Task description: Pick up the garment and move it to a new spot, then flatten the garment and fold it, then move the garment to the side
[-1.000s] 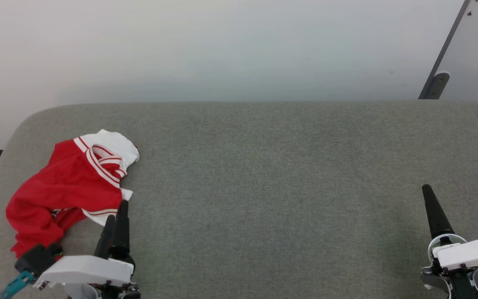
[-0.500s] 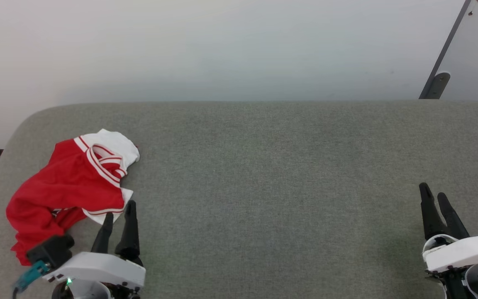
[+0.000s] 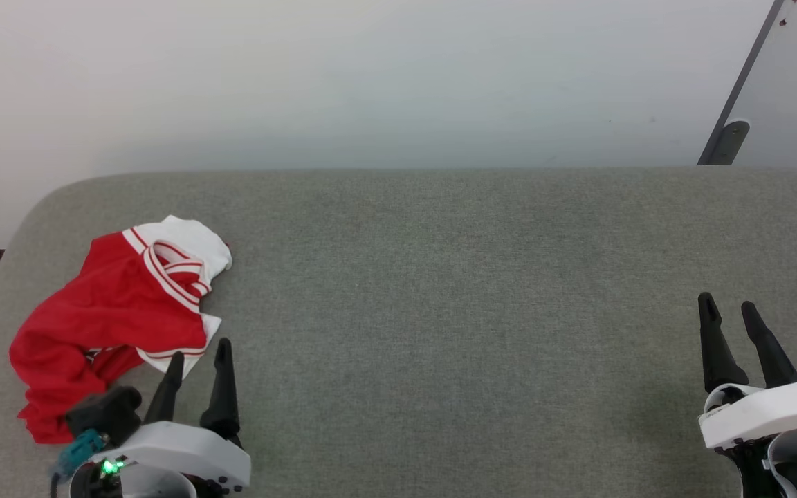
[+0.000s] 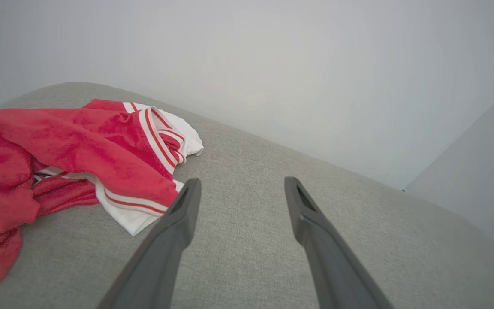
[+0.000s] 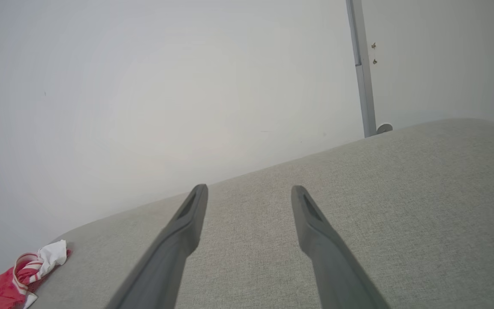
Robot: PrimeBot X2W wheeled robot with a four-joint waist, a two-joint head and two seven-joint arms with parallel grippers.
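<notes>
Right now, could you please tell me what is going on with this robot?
A two-armed robot is about to begin a folding job. The bright red soft-cloth T-shirt with white sleeves lies crumpled on the left part of the grey fabric-covered surface, held by nothing. The left pincer is open right beside the shirt's nearest white hem. The right pincer is open too, over bare fabric far to the right.

A broad grey woven-fabric surface [image 3: 440,277] with a rounded corner is backed by a plain white wall [image 3: 371,83], beside which a slim grey metal post [image 3: 741,83] is seen.
</notes>
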